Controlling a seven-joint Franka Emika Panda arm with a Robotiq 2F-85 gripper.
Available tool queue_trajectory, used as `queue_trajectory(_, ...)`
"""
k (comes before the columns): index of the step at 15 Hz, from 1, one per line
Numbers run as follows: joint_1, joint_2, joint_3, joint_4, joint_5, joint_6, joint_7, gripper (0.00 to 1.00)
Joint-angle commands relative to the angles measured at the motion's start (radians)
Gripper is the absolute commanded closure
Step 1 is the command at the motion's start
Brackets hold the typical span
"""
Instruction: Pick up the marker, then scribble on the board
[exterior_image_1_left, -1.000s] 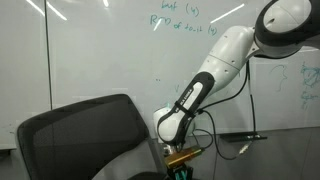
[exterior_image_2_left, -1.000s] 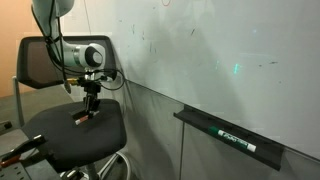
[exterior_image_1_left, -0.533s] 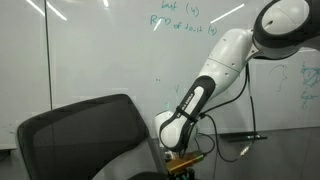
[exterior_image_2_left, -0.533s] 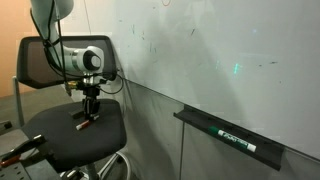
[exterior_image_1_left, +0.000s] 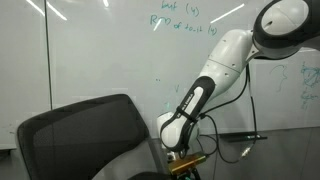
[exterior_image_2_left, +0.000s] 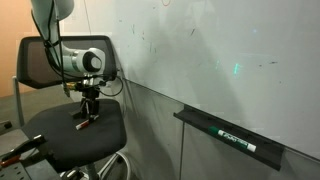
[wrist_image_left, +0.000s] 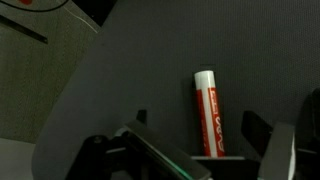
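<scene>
The marker (wrist_image_left: 208, 112), a short red-and-white stick with a white cap end, lies flat on the dark chair seat (wrist_image_left: 120, 90). My gripper (wrist_image_left: 198, 126) hangs just above it, open, one dark finger (wrist_image_left: 141, 118) standing clear of the marker on each side. In an exterior view the gripper (exterior_image_2_left: 89, 108) points down at the seat (exterior_image_2_left: 60, 142), with the marker (exterior_image_2_left: 84, 119) as a small reddish streak under it. The gripper partly hides the chair back. The board (exterior_image_2_left: 210, 60) is the big glossy white wall beside the chair, bearing faint green writing (exterior_image_1_left: 185, 20).
A black mesh office chair (exterior_image_2_left: 35, 65) carries the seat. A dark ledge (exterior_image_2_left: 228, 138) on the board holds a green-and-white pen. Cables (exterior_image_1_left: 225, 140) hang from the arm near the ledge. The floor (wrist_image_left: 30, 90) lies left of the seat.
The jaws have gone from shut to wide open over the marker. The arm has shifted only slightly, staying low over the seat.
</scene>
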Motion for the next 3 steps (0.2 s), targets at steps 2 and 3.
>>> queue_trajectory(2, 0.017, 0.000, -0.016, 0.003, 0.016, -0.002, -0.011, 0.03)
queue_trajectory(3, 0.017, 0.000, -0.016, 0.003, 0.017, -0.002, -0.011, 0.03)
